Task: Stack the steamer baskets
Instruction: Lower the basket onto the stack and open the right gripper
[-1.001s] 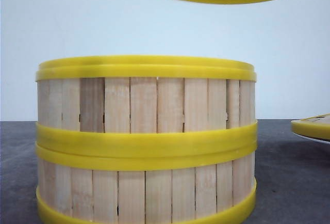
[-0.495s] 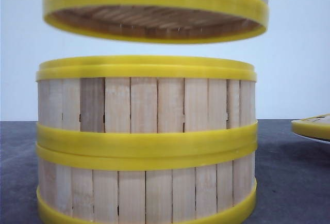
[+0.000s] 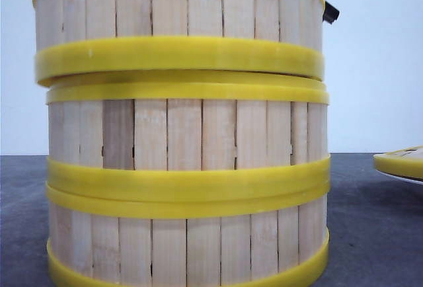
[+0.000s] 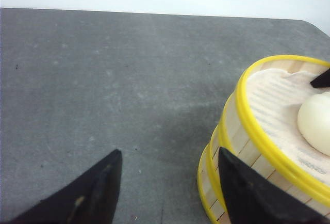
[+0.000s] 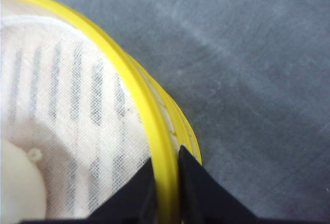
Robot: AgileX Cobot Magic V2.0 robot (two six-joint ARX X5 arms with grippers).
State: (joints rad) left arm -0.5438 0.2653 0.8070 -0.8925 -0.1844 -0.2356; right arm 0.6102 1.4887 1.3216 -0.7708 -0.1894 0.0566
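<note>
Three steamer baskets (image 3: 185, 168) form one column on the grey desk (image 4: 103, 79). Top basket (image 3: 178, 29) rests on the middle basket's rim, slightly offset. Right claw (image 5: 166, 190) pinches the top basket's yellow rim. Left claw (image 4: 167, 190) hangs spread, empty, beside the stack. A white bun (image 4: 315, 123) lies inside the top basket.

Open table (image 4: 77, 79) beside baskets (image 4: 242, 146)
</note>
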